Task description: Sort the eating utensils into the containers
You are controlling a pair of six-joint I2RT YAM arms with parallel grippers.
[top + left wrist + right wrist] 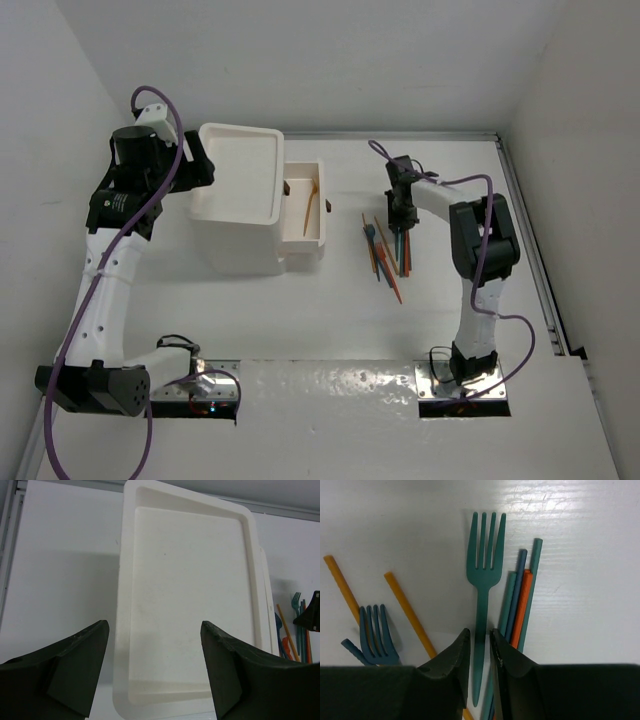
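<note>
The eating utensils [385, 250] lie in a loose pile on the table right of the white drawer unit [240, 175]. One drawer [318, 232] is pulled out to the right, with an orange utensil [312, 197] inside. My right gripper [480, 632] is down over the pile, its jaws a narrow gap apart on either side of the teal fork [484, 565] handle, which lies flat. Beside it are teal, blue and orange sticks [522, 600], a blue fork [374, 630] and orange sticks [407, 610]. My left gripper [154, 625] hangs open above the unit's tray-like top [129, 580], holding nothing.
The drawer unit stands at the back left of the table, close to the left arm. A raised rail [530, 250] runs along the table's right edge. Walls close in the back and both sides.
</note>
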